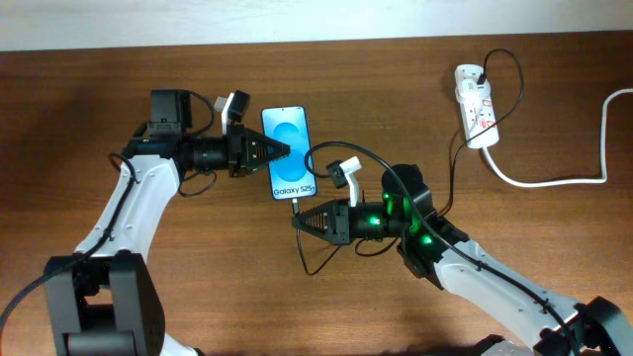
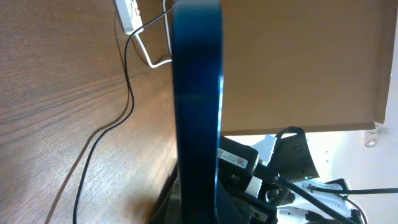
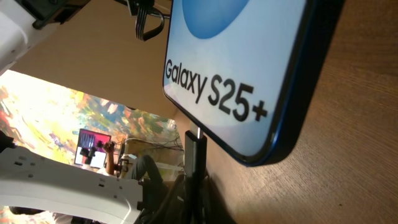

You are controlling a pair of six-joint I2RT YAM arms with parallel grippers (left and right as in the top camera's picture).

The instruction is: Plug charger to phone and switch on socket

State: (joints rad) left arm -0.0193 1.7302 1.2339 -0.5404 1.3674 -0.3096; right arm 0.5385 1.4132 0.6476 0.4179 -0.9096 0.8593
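Brown wood-grain table [image 1: 99,79] under everything, arms coming in from both sides. From overhead the phone [image 1: 296,160] is near the middle of it, screen up, with its long axis running away from me and only slightly tilted. The "Galaxy S25+" end points back toward my side. My left gripper [image 1: 283,151] comes in from the left and its fingers are pressed together on the phone's left long edge; on that wrist cam the phone is just a blue band seen edge-on. My right gripper [image 1: 299,221] sits just below the text end, pinched tight on the charger [image 3: 197,154]. The connector stands straight up against the bottom edge, touching it. The socket [image 1: 476,105] is well apart at the far right, its thick white cord [image 1: 554,181] trailing off rightward.
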